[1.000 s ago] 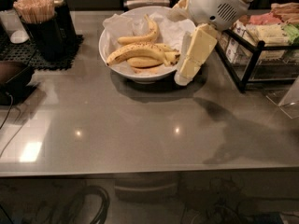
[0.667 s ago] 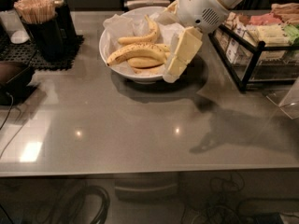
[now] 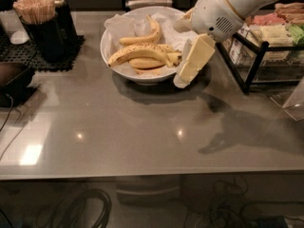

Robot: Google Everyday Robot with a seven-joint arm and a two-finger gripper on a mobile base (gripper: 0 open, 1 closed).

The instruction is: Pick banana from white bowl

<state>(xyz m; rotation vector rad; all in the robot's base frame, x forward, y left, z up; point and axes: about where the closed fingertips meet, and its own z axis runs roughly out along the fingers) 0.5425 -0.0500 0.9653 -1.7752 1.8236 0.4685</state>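
The white bowl [image 3: 110,36], lined with crumpled white paper, stands at the back middle of the grey counter. In it lies the long freckled banana [image 3: 137,52], gently curved, across the front. A smoother, strongly curved banana [image 3: 146,36] lies behind it, and shorter bananas [image 3: 148,63] lie beside and under it. My gripper [image 3: 183,79], cream-coloured on a white arm, hangs tilted at the bowl's right front rim. It is just right of the bananas and holds nothing that I can see.
A black holder of wooden stirrers [image 3: 42,18] stands on a black mat [image 3: 28,56] at the back left. A black wire rack [image 3: 256,56] with packets stands at the right. A dark object [image 3: 14,80] with a cable sits at the left edge.
My gripper has moved a little to the left, nearer the bowl's right rim. The bananas have not moved.
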